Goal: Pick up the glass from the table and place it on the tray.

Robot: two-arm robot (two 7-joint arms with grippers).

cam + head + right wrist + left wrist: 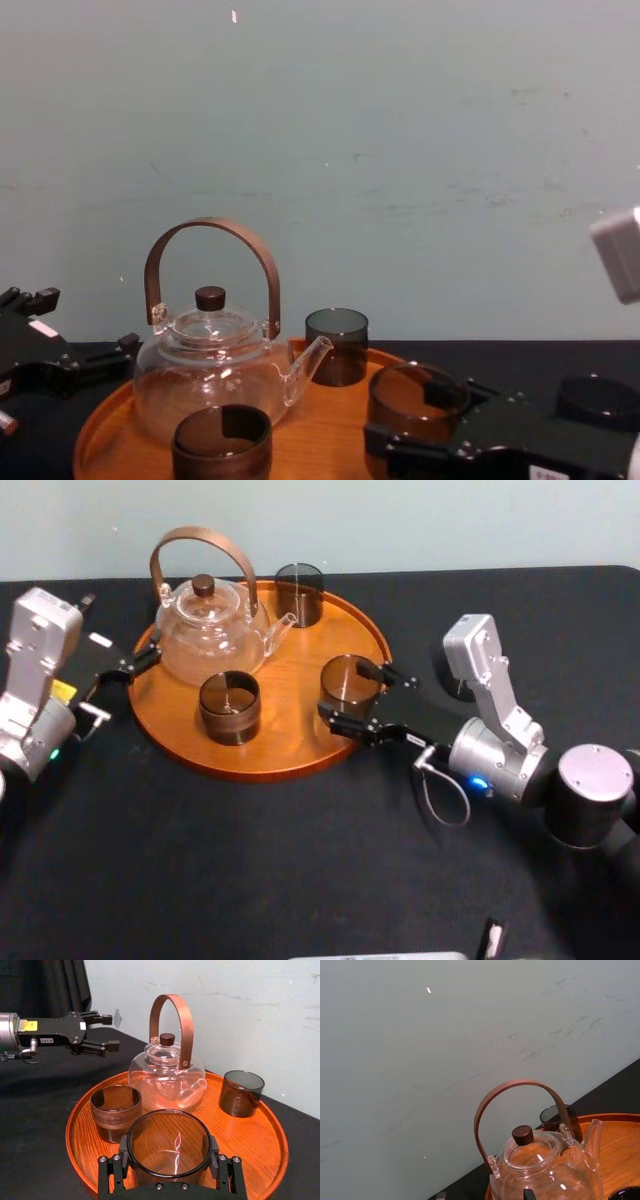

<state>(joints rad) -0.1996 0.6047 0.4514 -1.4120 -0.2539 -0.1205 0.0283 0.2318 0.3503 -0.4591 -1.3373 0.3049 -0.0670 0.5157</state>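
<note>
Glass [347, 678] is off the table [250, 860] and at the 3 o'clock side of the tray [300, 705], pinched by the right gripper [352, 692]. Probably only moving it further in, lowering, release and retreat remain. Left gripper [109, 1032] idles at 9 o'clock, fingers spread. Its yellow sticker [29, 1025] is too small to read.

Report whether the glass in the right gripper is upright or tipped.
Upright: the glass shows its round rim facing up, walls vertical, held by the right gripper over the tray.
</note>
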